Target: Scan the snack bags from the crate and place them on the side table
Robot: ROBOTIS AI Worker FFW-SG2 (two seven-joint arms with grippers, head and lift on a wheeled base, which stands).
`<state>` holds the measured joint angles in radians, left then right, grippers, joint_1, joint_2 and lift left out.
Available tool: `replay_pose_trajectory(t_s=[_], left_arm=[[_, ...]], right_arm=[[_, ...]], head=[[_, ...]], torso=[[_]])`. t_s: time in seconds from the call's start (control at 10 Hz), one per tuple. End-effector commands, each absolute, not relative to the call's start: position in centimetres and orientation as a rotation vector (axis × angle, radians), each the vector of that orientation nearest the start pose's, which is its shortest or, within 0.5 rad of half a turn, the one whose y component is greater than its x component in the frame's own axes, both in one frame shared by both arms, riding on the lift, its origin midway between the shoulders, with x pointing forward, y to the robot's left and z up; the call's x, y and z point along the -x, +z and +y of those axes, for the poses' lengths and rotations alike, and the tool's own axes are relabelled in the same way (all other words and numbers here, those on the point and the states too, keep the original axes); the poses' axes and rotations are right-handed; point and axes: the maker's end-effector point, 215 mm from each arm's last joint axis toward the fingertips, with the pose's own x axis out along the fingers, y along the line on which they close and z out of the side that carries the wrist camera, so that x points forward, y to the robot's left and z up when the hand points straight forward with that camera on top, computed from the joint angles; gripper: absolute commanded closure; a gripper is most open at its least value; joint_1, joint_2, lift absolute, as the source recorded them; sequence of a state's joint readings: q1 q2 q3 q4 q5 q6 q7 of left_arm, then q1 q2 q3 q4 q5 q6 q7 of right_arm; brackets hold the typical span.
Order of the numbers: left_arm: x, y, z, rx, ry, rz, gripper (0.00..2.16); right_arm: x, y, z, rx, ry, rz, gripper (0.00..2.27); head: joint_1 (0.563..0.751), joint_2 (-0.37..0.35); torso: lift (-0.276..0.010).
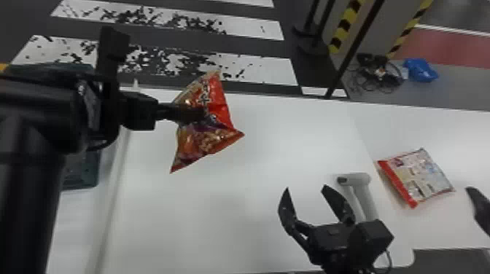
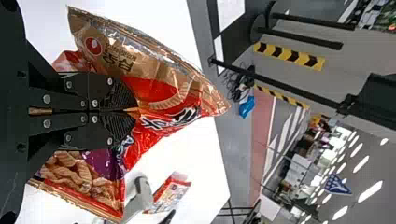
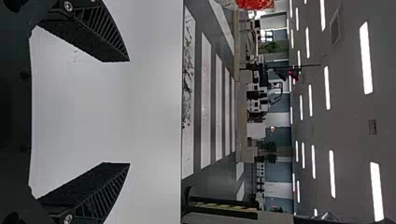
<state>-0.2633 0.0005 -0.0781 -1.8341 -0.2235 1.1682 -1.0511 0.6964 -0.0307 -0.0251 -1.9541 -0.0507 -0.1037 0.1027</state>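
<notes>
Head view, held bag: the red snack bag is up over the table, long axis running from the far side back toward the robot, bottom corner leaning left. Red end faces right.
Left claw: comes in from the left, pinching the bag around its middle.
Second bag: lies on the white surface at right, red strip on its left side, slanting near-right.
Scanner: beside the right claw, head pointing left, handle running back toward the robot.
Crate: dark green, at far left, partly behind the left arm.
Table: white, smooth.
Floor: black with worn white stripes; cables and a blue bundle past the table.

Left wrist view, held bag: spreads crosswise to the fingers, one corner jutting past the tips.
Left claw: tips together on the film.
Room: ceiling lights, blue sign.

Right wrist view, right claw: spread wide, nothing in it, white table beyond.
Held bag: red edge of it at the frame border.
Room: long ceiling lights, plants.
</notes>
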Motion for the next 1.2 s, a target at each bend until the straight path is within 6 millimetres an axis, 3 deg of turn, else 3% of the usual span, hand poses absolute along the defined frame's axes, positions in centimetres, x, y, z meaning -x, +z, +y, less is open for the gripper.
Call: replay_pose_trajectory(t_s=[0.0, 0.2, 0.5, 0.6, 0.7, 0.8, 1.1], left_arm=[[-51.6, -36.5, 3.1, 0.102, -0.931, 0.702, 2.13], [-51.6, -39.2, 1.8, 0.071, -0.950, 0.717, 2.13], [-50.5, -40.4, -1.9, 0.041, -1.026, 0.667, 2.13], [-49.8, -40.1, -3.5, 0.037, -1.064, 0.619, 1.74], [-48.8, -40.5, -4.6, 0.056, -1.077, 0.623, 0.36], [-48.3, -41.0, -5.1, 0.054, -1.073, 0.630, 0.00], [-47.8, -41.6, -5.0, 0.063, -1.051, 0.635, 0.03]], right_arm=[[-36.4, -42.8, -22.7, -0.026, 0.083, 0.181, 0.08], [-36.2, -42.6, -23.2, -0.040, 0.072, 0.172, 0.08], [-35.7, -42.2, -23.4, -0.047, 0.065, 0.156, 0.08], [-35.6, -41.9, -23.6, -0.047, 0.061, 0.147, 0.08], [-35.5, -41.7, -23.7, -0.047, 0.059, 0.141, 0.08], [-35.4, -41.6, -23.8, -0.053, 0.058, 0.137, 0.08], [-35.0, -41.4, -24.1, -0.057, 0.051, 0.129, 0.08]], head=[[0.695, -0.207], [0.695, -0.241], [0.695, -0.287], [0.695, -0.296], [0.695, -0.319], [0.695, -0.343], [0.695, -0.350]], torso=[[-0.094], [-0.094], [-0.094], [-0.094], [-0.094], [-0.094], [-0.094]])
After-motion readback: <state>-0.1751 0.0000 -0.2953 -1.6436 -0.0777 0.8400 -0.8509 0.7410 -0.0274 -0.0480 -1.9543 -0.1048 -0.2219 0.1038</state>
